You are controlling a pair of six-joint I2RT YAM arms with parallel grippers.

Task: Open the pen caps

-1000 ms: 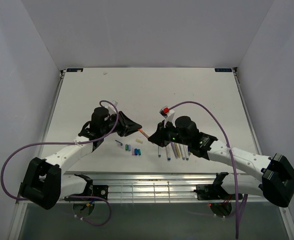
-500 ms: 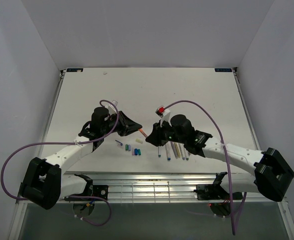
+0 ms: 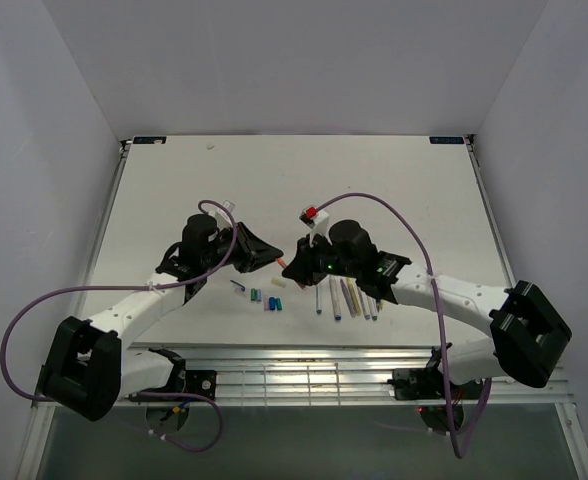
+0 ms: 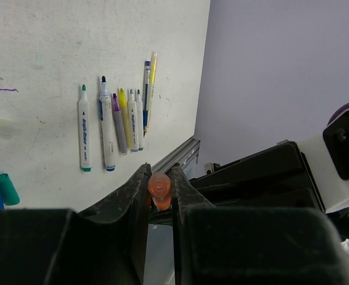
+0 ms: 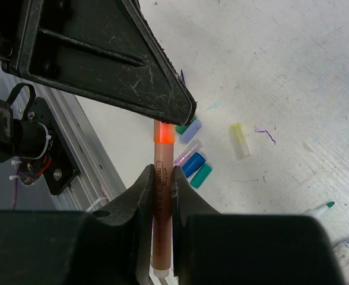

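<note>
An orange pen point(image 5: 162, 199) hangs in the air between both grippers. My right gripper point(image 5: 162, 178) is shut on its brownish barrel. The pen's bright orange cap point(image 5: 164, 132) runs under my left gripper point(image 4: 160, 178), which is shut on the cap's end point(image 4: 159, 189). From above, the two grippers meet tip to tip at the pen point(image 3: 285, 264). Several loose pen caps point(image 3: 264, 297) in blue, teal and purple lie on the table below, with a pale yellow one point(image 5: 240, 141) apart. Several uncapped pens point(image 3: 349, 298) lie in a row to their right.
The white table point(image 3: 394, 190) has purple ink scribbles point(image 4: 2, 93) on it. A metal rail point(image 3: 294, 370) runs along the near edge, close to the caps. Grey walls enclose the left, right and back.
My right arm has swung left towards the left gripper, and its jaws opened briefly and are shut again on the barrel. The left arm has stayed still.
</note>
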